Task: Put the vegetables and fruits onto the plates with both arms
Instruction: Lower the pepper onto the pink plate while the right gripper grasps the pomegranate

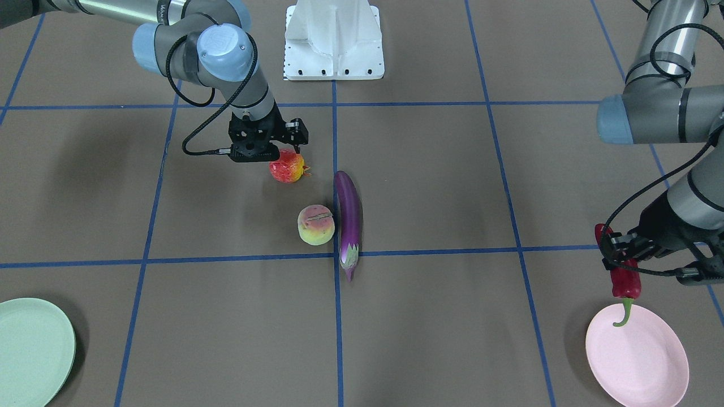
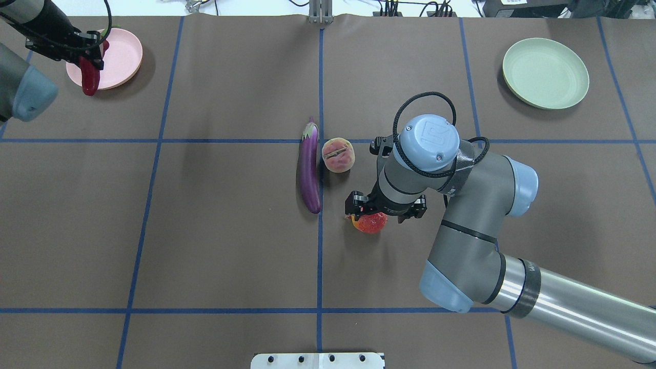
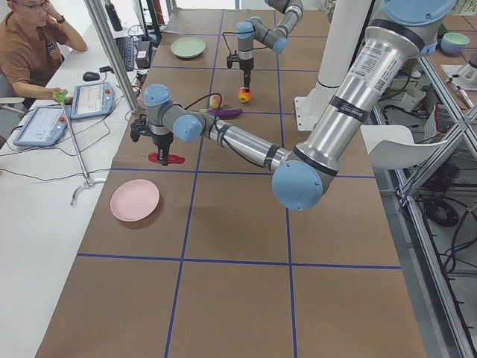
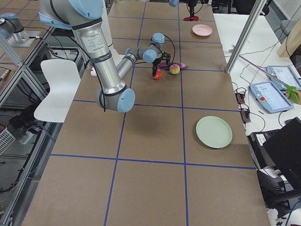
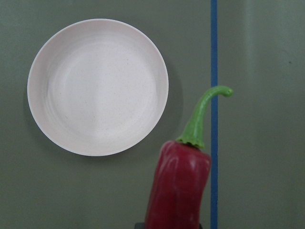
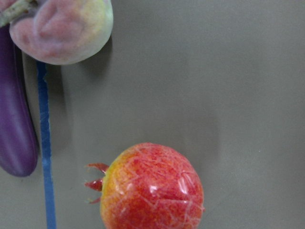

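Where the left arm [image 2: 20, 77] reaches into the far left corner of the table [image 2: 230, 246], the left gripper [image 1: 622, 252] is clamped on a red chili pepper [image 2: 90, 78]. Its fingers are closed across the narrower half, so the green stem points away from the wrist. Seen from that gripper's own camera, the pink plate [image 5: 97, 86] lies ahead of the fingers and off to one side of the pepper. Bare table shows between the plate's rim and the stem, and the stem tip crosses a blue tape line [image 5: 214, 47].

Well away from this gripper, toward the middle of the table, the purple eggplant [image 2: 310, 171] lies flat along another tape line. The peach [image 2: 338, 155] sits just beside it, toward its capped end.

The right gripper [image 1: 281, 156] points straight down over the pomegranate [image 2: 370, 223], which is right at its fingertips. In its wrist camera the fruit fills the lower middle, its crown pointing toward the eggplant. The fingers are apart, not pressed on the fruit, which rests on the table. The peach and eggplant lie near this gripper, ahead of it and apart from the pomegranate. The green plate [image 2: 546, 73] lies well apart from the right gripper, in the far right corner.
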